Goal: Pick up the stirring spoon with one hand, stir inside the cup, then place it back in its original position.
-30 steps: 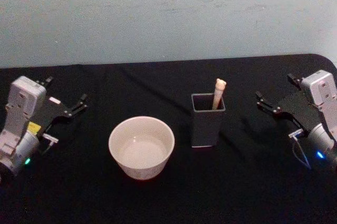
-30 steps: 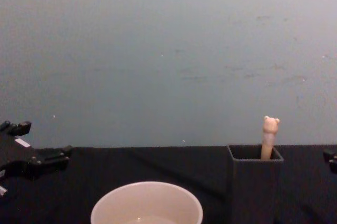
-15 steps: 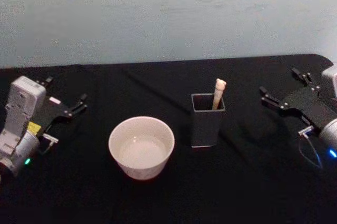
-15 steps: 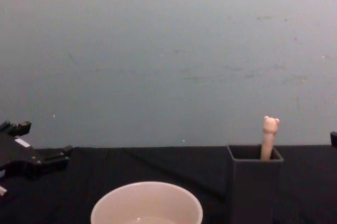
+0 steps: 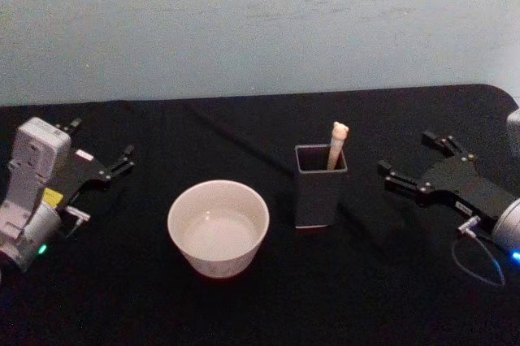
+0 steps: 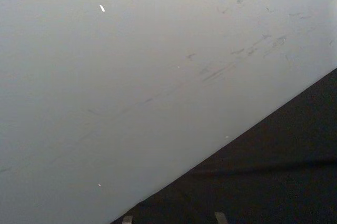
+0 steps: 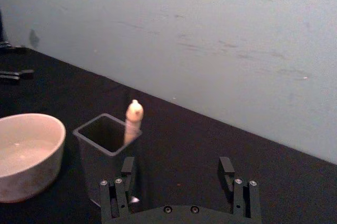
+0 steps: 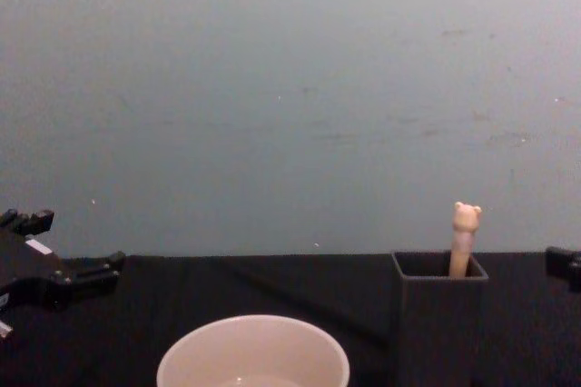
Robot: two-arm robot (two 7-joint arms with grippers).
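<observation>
My right claw (image 5: 404,153) is held well above the black table (image 5: 244,131), just to the right of the dark grey holder (image 5: 320,196) and apart from it. Its fingers are spread wide and grip nothing, with their tips turned towards the holder. From my right wrist I look out between those two fingers. The holder stands just ahead and one finger overlaps its near wall in that view, while from my head a gap shows between claw and holder.

The stirring spoon (image 5: 335,144) stands inside the holder, handle up, leaning at the far right corner. I see the beige handle and the tiny bear head, which rises above the rim; the bowl is hidden down in the box.

The cup (image 5: 213,263) sits to the left of the holder, near it but not touching, and a little closer to me. It is upright, cream-white and wider than the holder. Something pale and level lies in its bottom — liquid perhaps, I cannot be sure.

My left claw (image 5: 102,138) rests at the table's left side, well apart from the cup, its fingers parted too and empty. From my chest I see its dark fingertips at the left edge, the cup's rim low in front, and the bear head against the grey-blue wall (image 5: 244,21).
</observation>
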